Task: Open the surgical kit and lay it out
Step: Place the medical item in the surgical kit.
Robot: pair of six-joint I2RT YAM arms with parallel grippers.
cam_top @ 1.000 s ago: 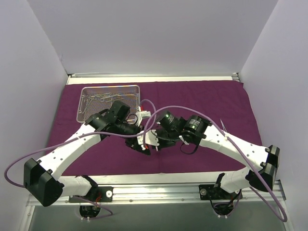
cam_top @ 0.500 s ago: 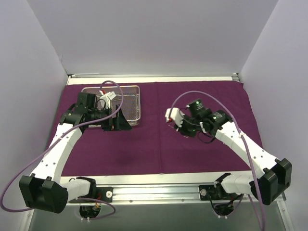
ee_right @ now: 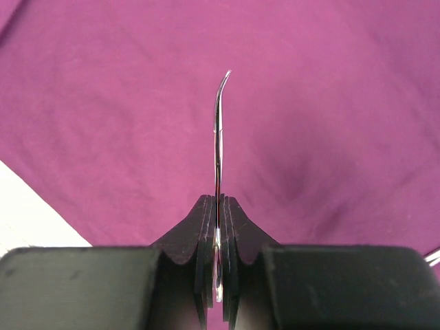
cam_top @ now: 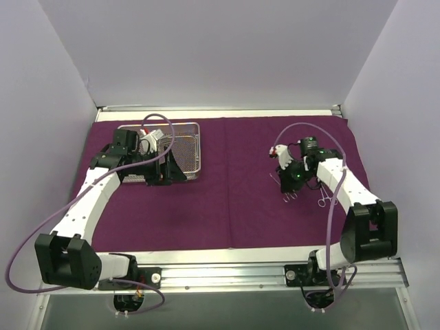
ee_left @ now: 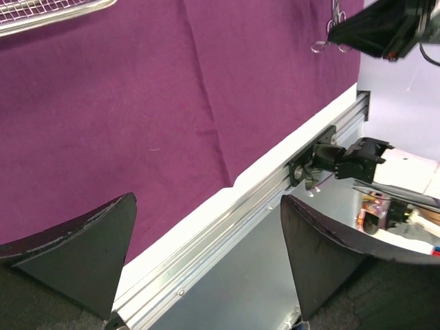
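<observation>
The purple cloth wrap [cam_top: 227, 206] lies spread flat over the table. The wire-mesh tray [cam_top: 185, 125] stands at the back left, and my left arm covers much of it. My left gripper [cam_top: 168, 174] hovers at the tray's near edge, open and empty; in the left wrist view its fingers [ee_left: 206, 199] are wide apart over the cloth and the tray's corner [ee_left: 41, 14] shows. My right gripper [cam_top: 290, 183] is over the right half of the cloth, shut [ee_right: 218, 199] on a slim curved steel instrument [ee_right: 218, 130]. Another instrument [cam_top: 323, 197] lies on the cloth beside it.
White walls close in the back and both sides. An aluminium rail [cam_top: 220, 275] runs along the table's near edge and also shows in the left wrist view [ee_left: 227, 227]. The arm bases and purple cables sit at the near corners.
Both arms have swung apart from the middle. The left gripper went to the tray and settled there. The right gripper carried the instrument to the right side of the cloth.
</observation>
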